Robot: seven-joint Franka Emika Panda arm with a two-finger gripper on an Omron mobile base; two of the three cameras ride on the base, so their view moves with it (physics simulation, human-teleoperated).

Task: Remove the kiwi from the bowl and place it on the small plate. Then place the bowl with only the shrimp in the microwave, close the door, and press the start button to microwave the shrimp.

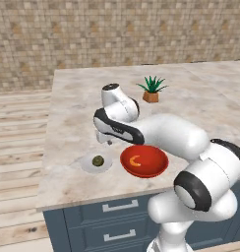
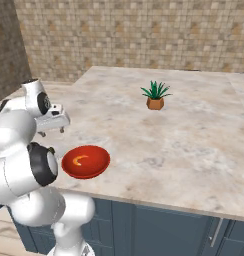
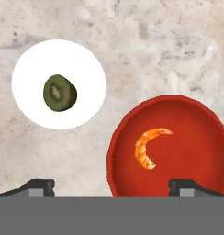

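One kiwi (image 3: pixel 59 93) on small plate (image 3: pixel 88 59) — shrimp (image 3: pixel 148 145) in bowl (image 3: pixel 196 137) — hand (image 3: pixel 111 186) wide apart, empty.

Glossy red bowl (image 3: pixel 187 137), marbled stone counter (image 3: pixel 155 50)

Potted plant (image 1: pixel 151 89) on marble counter (image 1: pixel 73 98), blue-grey drawers (image 1: pixel 117 221), tiled wall (image 1: pixel 92 34)

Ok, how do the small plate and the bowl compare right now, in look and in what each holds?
The small plate is flat and white; the bowl is glossy red with a raised rim. The plate looks somewhat smaller than the bowl. The plate carries the kiwi; the bowl holds only the shrimp. Both are round and sit side by side, apart, near the counter front edge.
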